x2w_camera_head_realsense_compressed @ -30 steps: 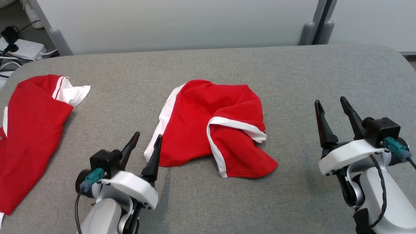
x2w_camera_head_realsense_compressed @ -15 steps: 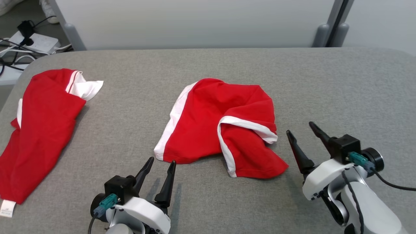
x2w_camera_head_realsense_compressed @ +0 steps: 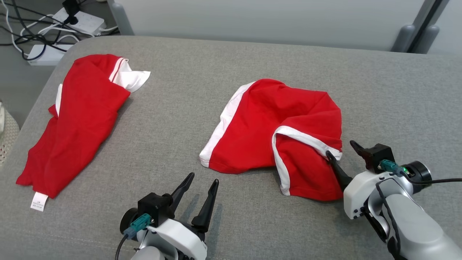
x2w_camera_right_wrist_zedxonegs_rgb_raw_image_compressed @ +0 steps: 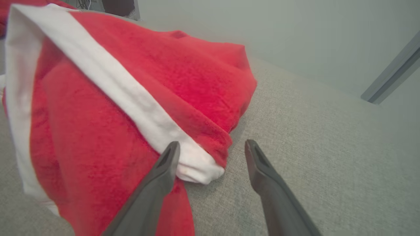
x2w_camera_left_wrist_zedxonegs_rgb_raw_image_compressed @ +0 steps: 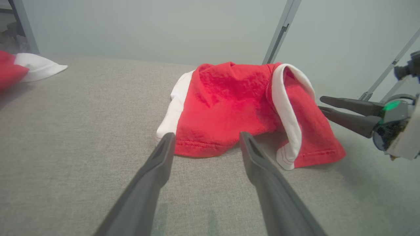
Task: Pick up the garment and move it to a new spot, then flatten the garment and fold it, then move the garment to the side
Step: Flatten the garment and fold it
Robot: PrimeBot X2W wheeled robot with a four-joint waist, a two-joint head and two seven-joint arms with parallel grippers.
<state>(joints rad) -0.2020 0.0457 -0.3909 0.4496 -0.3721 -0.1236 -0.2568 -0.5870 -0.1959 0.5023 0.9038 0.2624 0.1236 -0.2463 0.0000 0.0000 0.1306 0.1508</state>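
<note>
Garment [x2w_camera_head_realsense_compressed: 260, 137] crumpled on the middle of the counter [x2w_camera_head_realsense_compressed: 216, 72], my left hand [x2w_camera_head_realsense_compressed: 204, 177] and right hand [x2w_camera_head_realsense_compressed: 340, 148] both spread, empty; I fear the right, at the white hem [x2w_camera_right_wrist_zedxonegs_rgb_raw_image_compressed: 193, 167], pinching one layer only and dragging it.

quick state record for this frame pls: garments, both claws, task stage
surface: grey padded surface
target garment: red with white trim, crumpled, centre of surface
second garment: red and white, lying at the left end
left claw: open, empty, just short of the target garment's near hem
right claw: open, empty, fingers astride the white-trimmed fold at its right edge; contact unclear
stage: garment not yet picked up
</note>
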